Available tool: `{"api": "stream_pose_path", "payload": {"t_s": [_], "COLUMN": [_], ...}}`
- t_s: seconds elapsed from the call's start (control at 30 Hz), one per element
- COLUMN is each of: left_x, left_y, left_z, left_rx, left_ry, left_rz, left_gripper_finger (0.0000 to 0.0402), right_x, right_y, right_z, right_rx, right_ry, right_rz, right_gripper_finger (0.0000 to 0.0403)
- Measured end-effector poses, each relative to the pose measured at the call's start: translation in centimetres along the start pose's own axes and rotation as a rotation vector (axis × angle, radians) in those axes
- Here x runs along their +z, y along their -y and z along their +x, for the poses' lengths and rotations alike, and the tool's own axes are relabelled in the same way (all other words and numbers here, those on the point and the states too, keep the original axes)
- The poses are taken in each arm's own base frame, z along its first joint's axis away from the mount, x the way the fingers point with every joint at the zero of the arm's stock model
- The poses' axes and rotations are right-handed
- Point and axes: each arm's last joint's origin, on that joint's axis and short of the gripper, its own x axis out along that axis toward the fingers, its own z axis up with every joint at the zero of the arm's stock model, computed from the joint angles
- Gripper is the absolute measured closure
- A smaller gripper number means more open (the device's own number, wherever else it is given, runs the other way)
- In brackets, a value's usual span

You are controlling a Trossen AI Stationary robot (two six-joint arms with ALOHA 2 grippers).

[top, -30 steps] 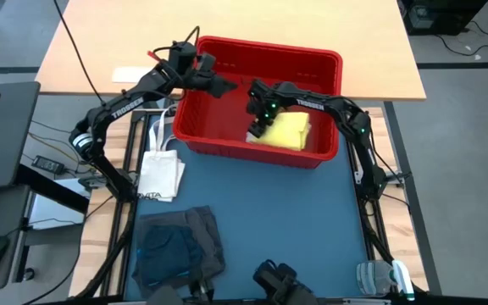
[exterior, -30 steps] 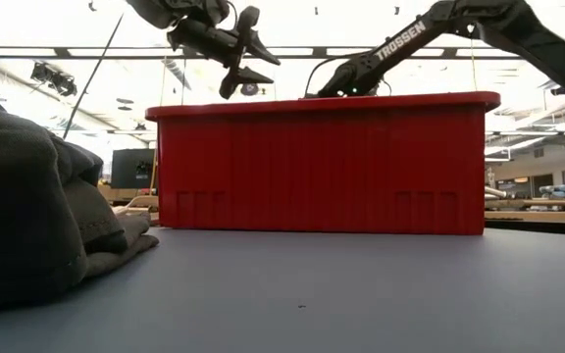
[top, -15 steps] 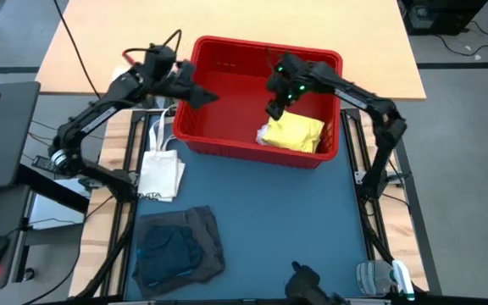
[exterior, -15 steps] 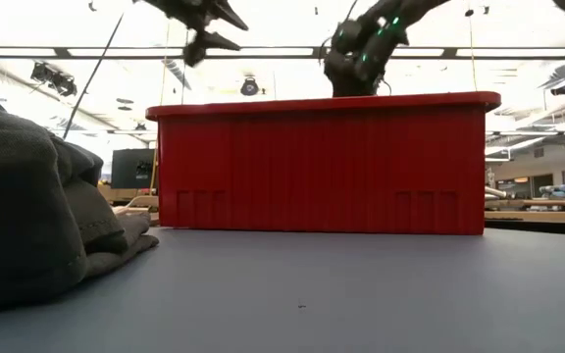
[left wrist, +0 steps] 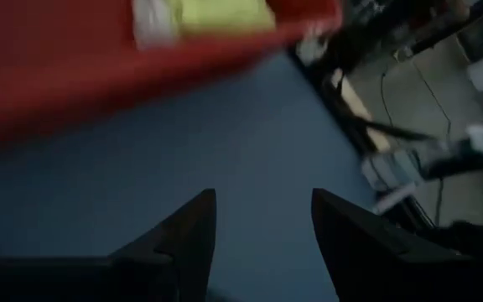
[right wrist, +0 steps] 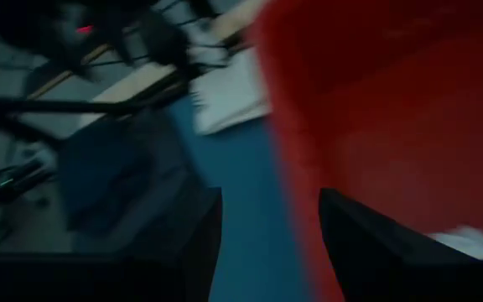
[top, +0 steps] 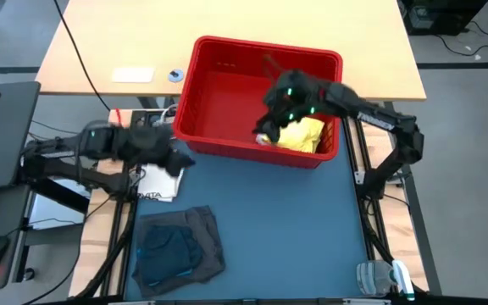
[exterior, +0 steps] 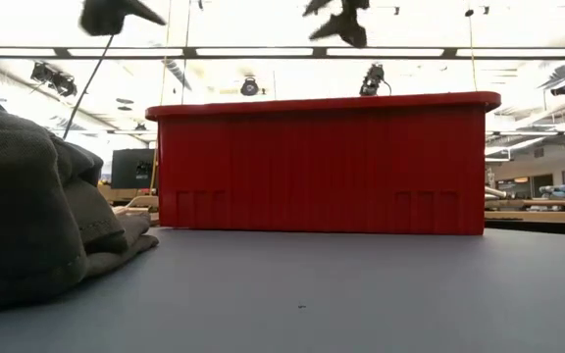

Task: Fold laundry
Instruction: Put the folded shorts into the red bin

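Observation:
The yellow garment (top: 299, 134) lies bunched on the floor of the red bin (top: 227, 85), at its right side, and also shows in the left wrist view (left wrist: 225, 13). A dark grey and blue pile of garments (top: 179, 246) rests on the blue mat near the left front; the low view shows it at the left (exterior: 27, 216). My right gripper (top: 268, 119) hangs open above the bin, just left of the yellow garment (exterior: 339, 20). My left gripper (top: 176, 161) is open, outside the bin's left front corner, above the mat (left wrist: 262, 218). The other garments are out of view.
A cream tote bag (top: 159, 178) lies at the mat's left edge, under my left gripper. A clear plastic item with green trim (top: 388, 275) sits at the right front corner. The blue mat (top: 295, 229) is bare between the bin and the near edge. A wooden table (top: 379, 42) stands behind the bin.
My left gripper swung from above the bin's left rim toward the table's near left, ending over the tote bag. My right gripper rose from the yellow garment inside the bin to well above its rim. The yellow garment stayed in the bin.

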Motion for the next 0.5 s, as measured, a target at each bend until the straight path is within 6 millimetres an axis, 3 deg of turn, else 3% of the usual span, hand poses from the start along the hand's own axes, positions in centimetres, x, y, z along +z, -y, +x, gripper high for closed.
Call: {"api": "stream_pose_path", "payload": {"t_s": [0.27, 0.4, 0.5], "left_x": [-8.3, -11.7, -14.0], "left_y": [0.8, 0.9, 0.6], "left_z": [2.5, 2.1, 1.1], "left_rx": [-0.082, -0.112, -0.066], "left_ry": [-0.245, -0.369, -0.476], "left_rz": [-0.092, -0.128, -0.149], "left_gripper_finger": [0.0199, 0.0180, 0.0152], "right_x": [-2.9, -4.9, -7.0], "right_y": [-9.3, -12.4, -13.6], "right_z": [3.2, 4.7, 6.2], "right_rx": [0.198, 0.198, 0.167], "right_ry": [-0.044, -0.050, -0.040], "right_rz": [0.046, 0.103, 0.165], "right_gripper_finger": [0.0198, 0.0197, 0.0190]}}
